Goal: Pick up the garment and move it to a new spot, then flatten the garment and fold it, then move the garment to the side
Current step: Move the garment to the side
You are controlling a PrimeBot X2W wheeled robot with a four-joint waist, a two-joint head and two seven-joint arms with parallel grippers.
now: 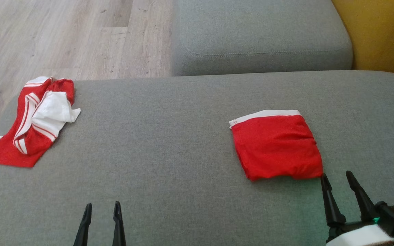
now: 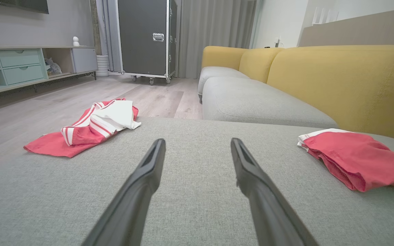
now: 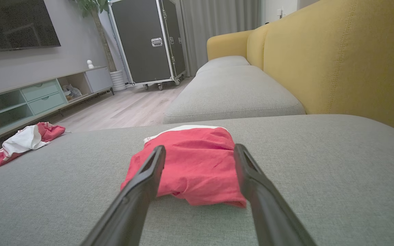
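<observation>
A wide grey sofa seat seen from above, with 2 red garments on it, well apart. On the robot's right lies a folded red garment, a rough square with a white waistband along its far edge and a slightly rumpled near edge. On the robot's left, close to the seat's edge beside the wooden floor, lies a crumpled red-and-white garment, bunched, with a white panel turned up on top. The left end effector hovers at the near edge of the seat, its 2 dark fingers spread and empty. The right end effector is also spread and empty, its tips just beside the folded garment's near right corner. The folded piece looks finished and set aside, so the likely step in hand is picking up the crumpled one. To do that well, the left arm should reach across, pinch a raised ridge of cloth rather than a flat layer, and lift until the cloth hangs clear before carrying it toward the middle of the seat.
</observation>
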